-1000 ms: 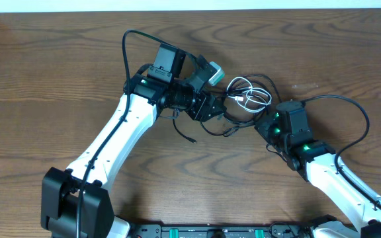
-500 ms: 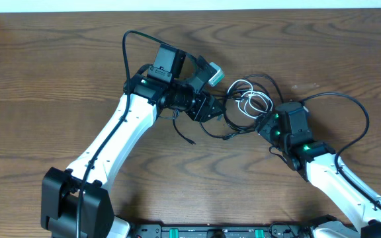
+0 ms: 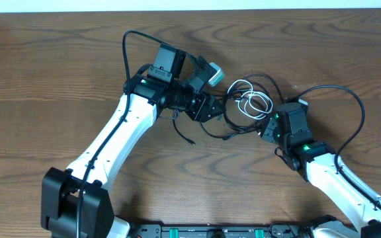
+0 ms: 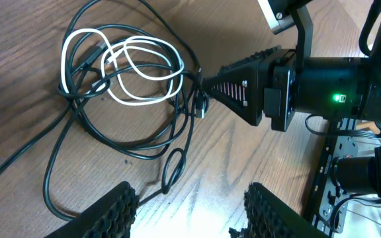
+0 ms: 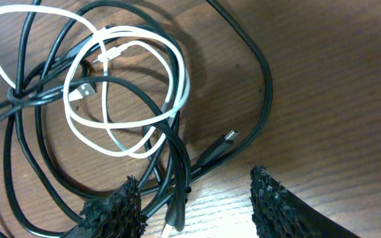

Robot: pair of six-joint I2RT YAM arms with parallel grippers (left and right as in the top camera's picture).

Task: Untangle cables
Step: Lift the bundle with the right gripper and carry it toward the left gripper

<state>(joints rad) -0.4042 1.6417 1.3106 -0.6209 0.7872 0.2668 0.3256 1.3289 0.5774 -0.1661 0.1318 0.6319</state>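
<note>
Cables [image 3: 247, 102] lie tangled between left fingers [image 4: 108, 211] and right fingers [image 5: 276, 205].

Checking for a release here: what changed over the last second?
The right gripper opened its jaws, let go of the cable tangle and drew back toward its base; the white cable loops resettled. The left gripper stayed put, jaws open.
</note>
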